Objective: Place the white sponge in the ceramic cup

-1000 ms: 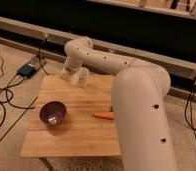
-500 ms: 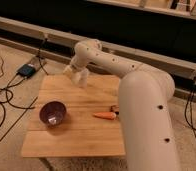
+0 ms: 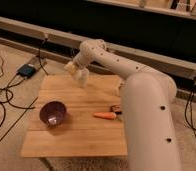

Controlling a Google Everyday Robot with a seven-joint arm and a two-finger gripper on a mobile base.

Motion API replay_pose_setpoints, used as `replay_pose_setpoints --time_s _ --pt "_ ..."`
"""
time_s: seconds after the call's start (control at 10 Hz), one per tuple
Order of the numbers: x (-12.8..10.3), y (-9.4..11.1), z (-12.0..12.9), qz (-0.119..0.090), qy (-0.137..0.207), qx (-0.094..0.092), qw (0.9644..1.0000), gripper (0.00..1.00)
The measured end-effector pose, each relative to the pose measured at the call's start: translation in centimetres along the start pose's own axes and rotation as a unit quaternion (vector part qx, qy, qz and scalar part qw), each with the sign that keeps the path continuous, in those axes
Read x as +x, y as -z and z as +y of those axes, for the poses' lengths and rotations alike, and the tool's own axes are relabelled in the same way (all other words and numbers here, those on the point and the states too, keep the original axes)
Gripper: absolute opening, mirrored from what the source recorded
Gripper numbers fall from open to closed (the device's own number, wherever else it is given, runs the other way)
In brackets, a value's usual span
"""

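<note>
My gripper [image 3: 78,74] hangs from the pale arm over the far edge of the wooden table [image 3: 76,135], left of centre. A pale shape right under it merges with it. I cannot tell whether that shape is the ceramic cup or part of the gripper. The white sponge does not show as a separate thing; it may be hidden at the gripper. Neither the sponge nor the cup stands apart anywhere else on the table.
A dark purple bowl [image 3: 53,113] sits at the table's left. An orange carrot [image 3: 106,115] and a dark flat bar [image 3: 116,108] lie near the right edge, beside my thick arm link [image 3: 146,120]. Cables and a black box [image 3: 28,70] lie on the floor at left.
The arm's elbow and thick lower link have swung to the right. The gripper has stayed over the table's far edge, nearly in place.
</note>
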Motion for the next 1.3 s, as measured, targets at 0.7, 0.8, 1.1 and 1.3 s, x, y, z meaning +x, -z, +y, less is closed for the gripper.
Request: replay_pose_setpoints --time_s 0.7,0.8,1.1,1.3 --pt "-1.2 -0.3 -2.4 -0.041 -0.019 -0.008 0.999 0.0" --pt "-1.2 -0.4 -3.0 -0.043 -0.022 -0.005 0.9988 0.0" --pt "-1.1 -1.0 -4.5 -0.047 -0.029 0.0 0.9985 0.0" --pt "-0.7 -1.5 -5.1 -0.042 -0.035 0.003 0.9985 0.0"
